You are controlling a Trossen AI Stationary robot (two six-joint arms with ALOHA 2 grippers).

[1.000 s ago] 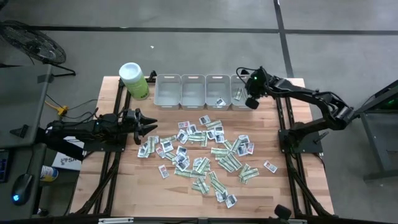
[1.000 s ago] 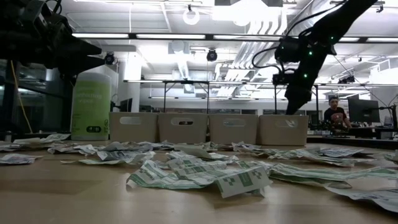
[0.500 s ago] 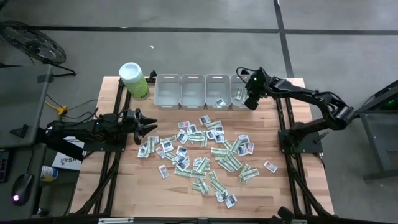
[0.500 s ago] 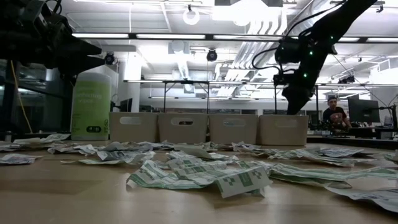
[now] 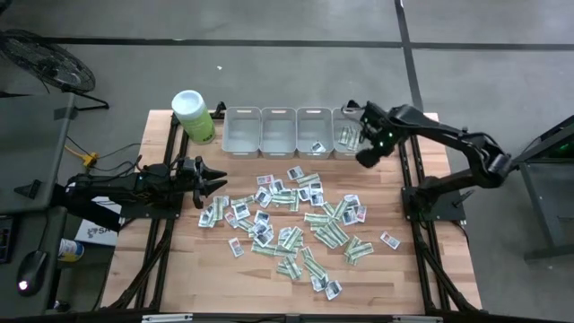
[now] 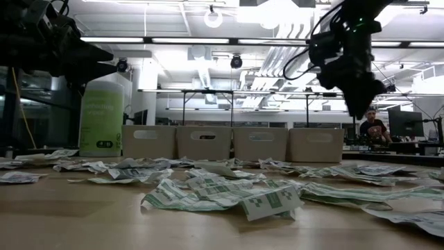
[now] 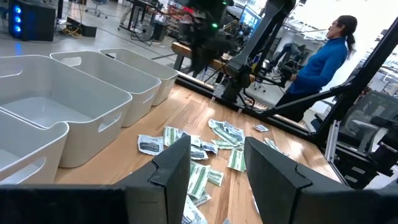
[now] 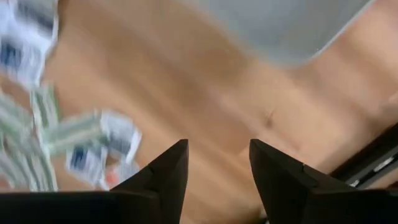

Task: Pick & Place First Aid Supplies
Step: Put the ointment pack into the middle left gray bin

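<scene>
Four grey bins (image 5: 278, 131) stand in a row along the far edge of the table (image 5: 179, 260), with one lime-green canister (image 5: 194, 117) at the row's left end. Packets (image 5: 287, 215), several dozen and too many to count exactly, lie scattered over the middle of the table; squarish white ones and longer green-and-white strips are mixed together. From above, one white packet shows in the third bin from the canister and green-and-white ones in the fourth.

From table height the bins' contents are hidden behind their walls, but a person (image 6: 374, 129) shows in the room beyond the table. The left wrist view shows another person (image 7: 323, 59), along with three of the bins and their bare insides. The right wrist view, blurred, shows bare wood, packets to one side, and a grey bin corner (image 8: 292, 25).

Left gripper (image 5: 218, 180) hangs at the table's left edge, arm stretched level and pointing toward the packets, just short of the nearest ones; its fingers (image 7: 171, 168) are spread with nothing between them. Right gripper (image 5: 365, 159) hangs in the air just beside the fourth bin, toward the near side, arm reaching in from the right and bent at the elbow. Its fingers (image 8: 168, 171) stand apart and hold nothing.
</scene>
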